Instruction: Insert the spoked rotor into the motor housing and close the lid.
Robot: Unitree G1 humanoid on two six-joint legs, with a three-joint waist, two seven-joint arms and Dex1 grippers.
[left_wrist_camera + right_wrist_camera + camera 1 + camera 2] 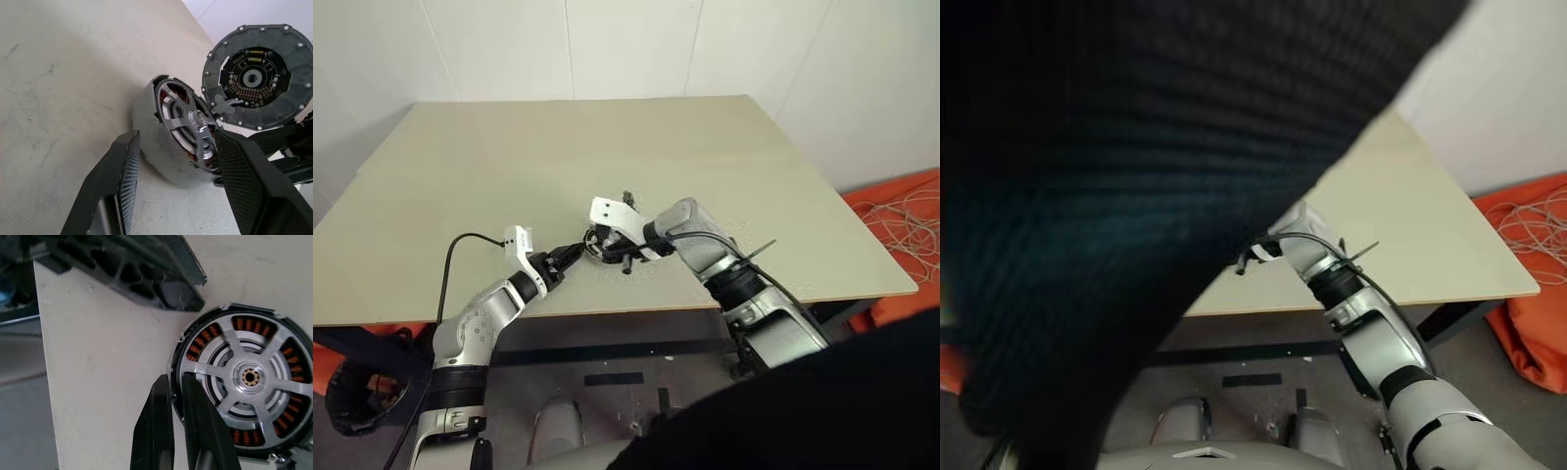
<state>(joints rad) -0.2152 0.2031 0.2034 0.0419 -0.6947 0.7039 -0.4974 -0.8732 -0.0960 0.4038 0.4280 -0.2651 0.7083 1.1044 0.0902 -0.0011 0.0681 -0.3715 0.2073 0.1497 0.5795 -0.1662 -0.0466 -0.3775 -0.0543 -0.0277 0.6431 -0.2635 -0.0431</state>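
Left eye view: pale table [607,137], both arms meeting near its front edge. Motor housing [600,245] on the tabletop between the 2 grippers. Left gripper [574,253] pointing at the housing from the left, tips just beside it. Right gripper [628,259] angled down at it from the right side.

Right eye view: largely covered by a dark out-of-focus shape [1136,196]; right forearm and a strip of table at the far side, housing hidden.

Left wrist view: 2 fingers [122,181] spread roughly halfway, nothing clamped between them. Housing ahead in the gap, grey outer wall toward 1 finger. Spoked rotor [188,122] already seated in the housing, hub and spokes shiny, copper showing behind the openings. Lid [257,76], a dark round disc with rim screws and a central circuit ring, standing open just beside the housing, not closed over the rotor.

Right wrist view: face-on look at the rotor in the housing, orange-brown copper windings [205,340] visible through the spoke gaps. Right fingers [159,431] pressed nearly together, tips just beside the housing rim; whether anything is pinched, cannot tell. 1 left finger lying close to the rim, a sliver of table between.
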